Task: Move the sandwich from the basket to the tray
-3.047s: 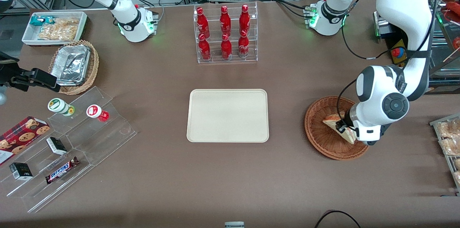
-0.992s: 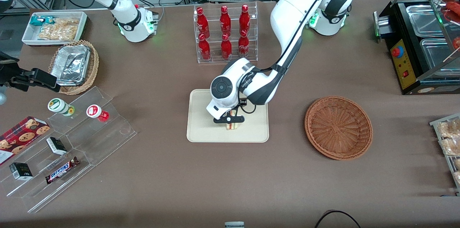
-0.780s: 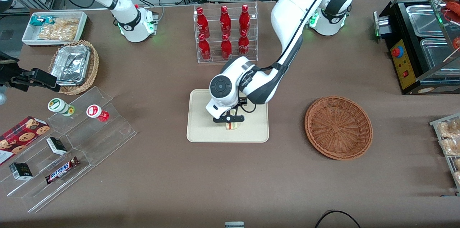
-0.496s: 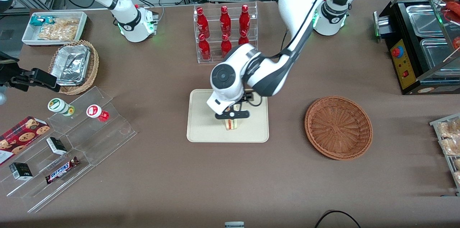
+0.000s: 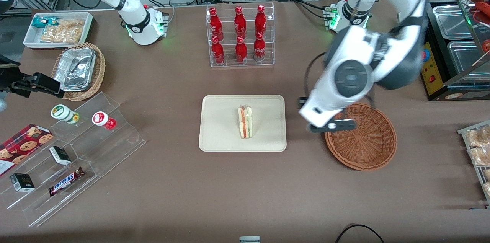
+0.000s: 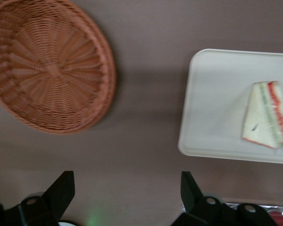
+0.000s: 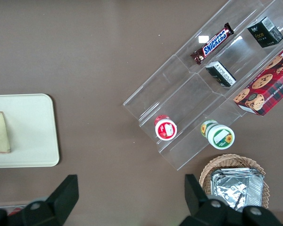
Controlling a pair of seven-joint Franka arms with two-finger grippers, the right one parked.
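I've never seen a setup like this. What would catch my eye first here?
Probably the big white arm, whose tool hangs open and empty above the rim of the round brown basket, which holds nothing. Next, the sandwich with its red and green filling, lying alone on the cream tray in the middle of the table. Farther from the front camera than the tray stands a clear rack of red bottles.

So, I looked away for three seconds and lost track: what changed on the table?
The left arm's gripper carried the wrapped triangular sandwich out of the reddish-brown wicker basket, released it on the cream rectangular tray, then swung back above the basket's rim, open. Basket and tray stayed put.
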